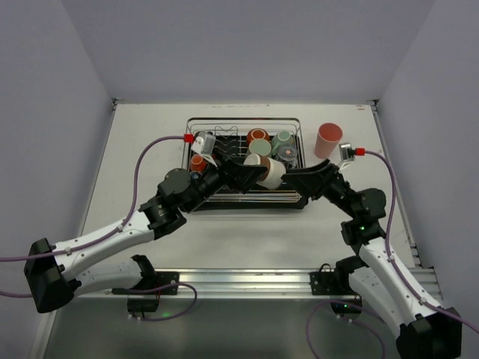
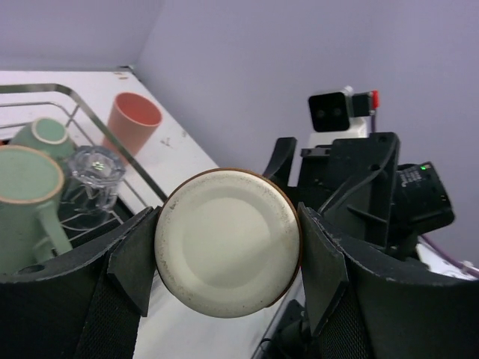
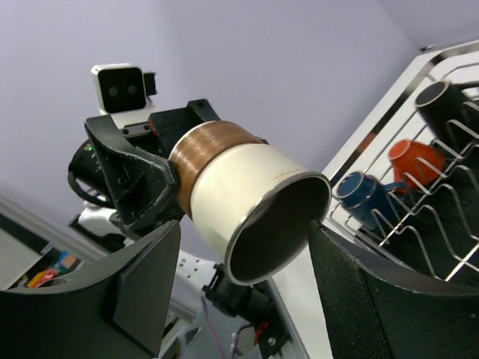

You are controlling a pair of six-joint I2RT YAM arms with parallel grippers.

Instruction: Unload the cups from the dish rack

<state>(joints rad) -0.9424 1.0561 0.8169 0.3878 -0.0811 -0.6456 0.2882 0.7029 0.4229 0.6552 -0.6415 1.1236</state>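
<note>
Left fingers point(image 2: 135, 262) clamped on cream cup point(image 2: 228, 243) base, over the 6 o'clock half of rack point(image 1: 217, 120). Right fingers point(image 3: 146, 280) apart, either side of its mouth.

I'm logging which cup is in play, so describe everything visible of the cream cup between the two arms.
The cream cup looks like glazed ceramic, with a brown band round its base end, a dark inside and a flat, pale, faintly speckled bottom. No handle shows and it looks empty. It lies on its side in the air over the near part of the dish rack. The left gripper is shut on its base end. The right gripper stands open, its fingers flanking the mouth; contact there is unclear.
</note>
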